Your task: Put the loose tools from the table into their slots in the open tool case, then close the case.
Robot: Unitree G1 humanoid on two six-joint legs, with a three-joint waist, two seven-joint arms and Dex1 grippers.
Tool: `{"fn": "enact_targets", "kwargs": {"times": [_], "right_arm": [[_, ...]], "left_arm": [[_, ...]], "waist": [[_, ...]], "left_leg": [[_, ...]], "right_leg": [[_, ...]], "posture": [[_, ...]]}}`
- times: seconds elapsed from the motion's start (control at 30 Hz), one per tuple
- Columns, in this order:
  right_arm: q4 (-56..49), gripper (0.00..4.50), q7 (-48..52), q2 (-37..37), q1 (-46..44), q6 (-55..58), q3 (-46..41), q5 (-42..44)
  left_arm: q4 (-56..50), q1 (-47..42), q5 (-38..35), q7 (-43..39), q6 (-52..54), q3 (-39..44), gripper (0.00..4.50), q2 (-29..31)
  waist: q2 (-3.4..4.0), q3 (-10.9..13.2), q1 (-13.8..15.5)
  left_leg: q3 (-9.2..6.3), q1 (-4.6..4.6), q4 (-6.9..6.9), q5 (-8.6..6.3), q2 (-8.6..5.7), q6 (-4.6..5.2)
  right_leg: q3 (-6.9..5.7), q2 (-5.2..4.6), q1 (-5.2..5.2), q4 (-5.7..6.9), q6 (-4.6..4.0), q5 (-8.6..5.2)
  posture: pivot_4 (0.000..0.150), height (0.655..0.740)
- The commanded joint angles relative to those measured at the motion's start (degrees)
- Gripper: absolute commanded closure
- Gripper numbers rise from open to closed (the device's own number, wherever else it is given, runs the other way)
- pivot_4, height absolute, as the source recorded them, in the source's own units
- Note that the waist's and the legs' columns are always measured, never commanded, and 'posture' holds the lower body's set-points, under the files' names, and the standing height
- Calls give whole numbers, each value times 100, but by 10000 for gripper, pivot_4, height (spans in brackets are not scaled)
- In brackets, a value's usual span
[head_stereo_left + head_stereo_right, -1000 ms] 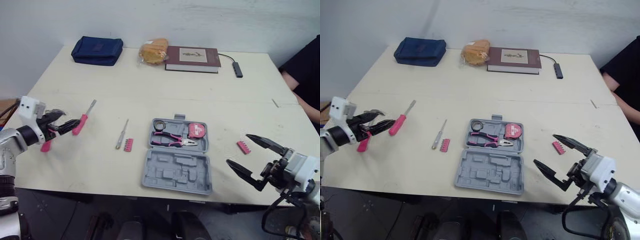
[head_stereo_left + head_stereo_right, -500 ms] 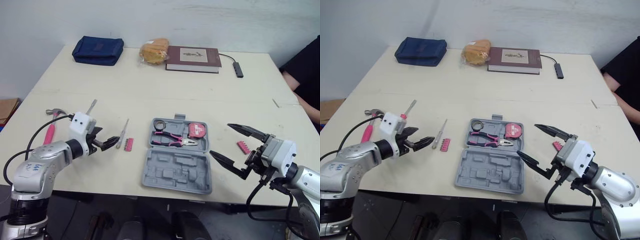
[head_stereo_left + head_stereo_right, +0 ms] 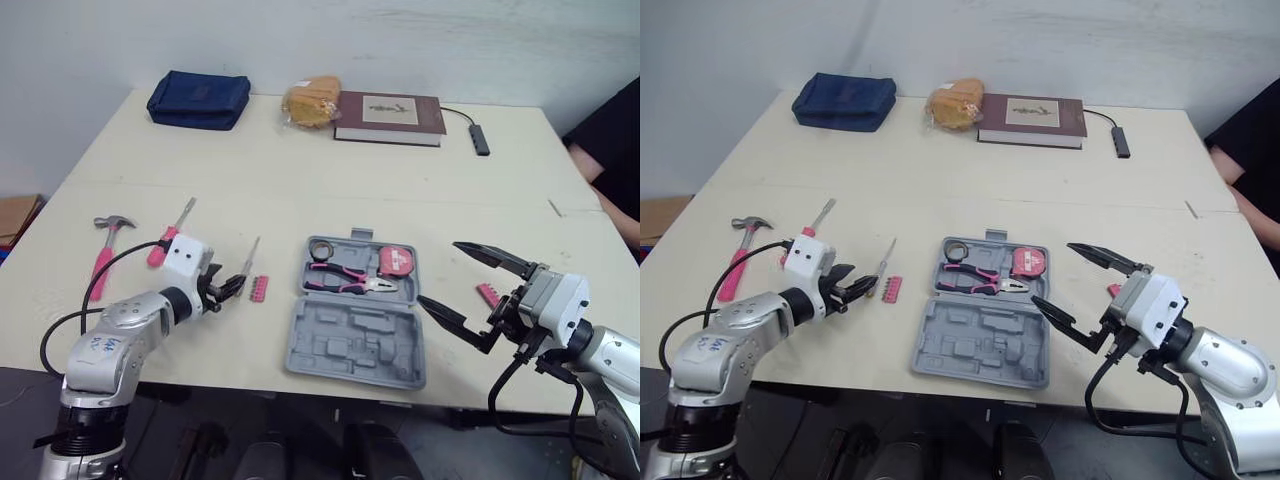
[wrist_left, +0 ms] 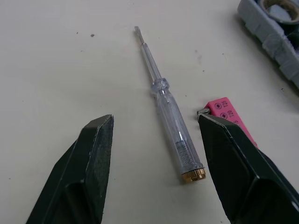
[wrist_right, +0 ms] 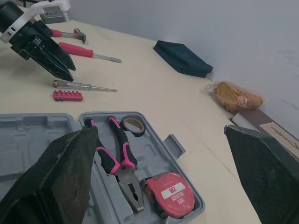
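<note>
Five loose tools lie on the table [image 3: 300, 170] in my head view: one hammer [image 3: 103, 255] far left, two screwdrivers, a pink-handled screwdriver [image 3: 170, 230] and a clear tester screwdriver [image 3: 245, 268], and two pink bit strips. The left bit strip [image 3: 258, 289] sits just right of the tester, and the right bit strip [image 3: 487, 294] lies right of the one open tool case [image 3: 355, 340]. My left gripper [image 3: 236, 287] is at the tester's near end, and my right gripper [image 3: 438, 272] hangs by the case's right edge. In my left wrist view my fingers [image 4: 96, 154] are released, one on each side of the tester's clear handle, touching nothing, and the left bit strip is just beside one finger. I judge the step to be picking up the tester. Next I must come down, clench on the handle without catching the strip, then carry it to an empty slot. In my right wrist view my jaws are spread wide and hold nothing. Below them the case's far half holds one pair of pliers [image 5: 119, 158], one tape measure [image 5: 170, 191] and one tape roll [image 5: 132, 124].
</note>
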Motion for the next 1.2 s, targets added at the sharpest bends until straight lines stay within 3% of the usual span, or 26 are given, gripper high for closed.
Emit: {"fn": "enact_targets", "kwargs": {"times": [0.03,0.33,0.53,0.63,0.73,0.77,0.8,0.9,1.07,1.2], "right_arm": [[-169,0,30,54,84,-162,-52,22],[-269,0,-26,153,121,-61,144,61],[-267,0,-18,184,79,-158,214,4],[-264,0,-11,192,95,-184,218,-2],[-244,0,-2,219,168,-254,206,-28],[-246,0,-3,222,191,-272,205,-36],[-251,0,-1,221,215,-289,199,-40],[-281,0,14,200,307,-315,114,-29],[-330,0,27,152,699,-398,-325,28],[-387,0,134,146,1274,-480,-831,-21]], "left_arm": [[-154,90,215,101,-294,-73,16534,-80],[122,-50,447,397,-138,-292,16534,-521],[295,-172,720,546,387,-479,16534,-429],[409,-227,489,383,429,-336,24956,-576],[535,-328,441,363,522,-259,39704,-639],[578,-371,424,366,557,-205,42607,-663],[622,-415,388,419,593,-86,44944,-735],[730,-501,337,449,526,167,44944,-819],[879,-902,-126,-372,-916,583,44944,-870],[871,-1216,-114,-2446,-2224,-253,44944,-133]], "waist": [[1,0,4],[-1,1,8],[0,1,10],[3,-1,10],[6,-3,11],[6,-3,12],[6,-3,20],[6,-3,28],[-3,7,35],[-3,12,48]], "left_leg": [[0,0,0,0,0,0],[0,0,0,0,0,0],[-2,2,2,0,0,-1],[-2,10,0,2,0,-2],[-2,11,0,2,0,-3],[-2,11,-1,2,0,-3],[-2,11,-1,2,0,-3],[-3,12,3,2,0,-3],[-7,3,0,8,0,-13],[-13,-11,0,24,0,-43]], "right_leg": [[0,0,0,0,0,0],[-1,0,1,-2,0,0],[-2,-1,4,-1,0,0],[-2,0,9,1,0,0],[-2,0,10,1,0,0],[-3,0,10,1,0,0],[-3,0,10,0,0,0],[-3,-1,13,0,1,0],[-9,1,5,1,0,0],[-17,0,0,-14,0,0]], "posture": [[1500,7400],[1500,7400],[1500,7400],[1500,7400],[1500,7400],[1500,7400],[1500,7400],[1500,7400],[1500,7400],[1500,7400]]}}
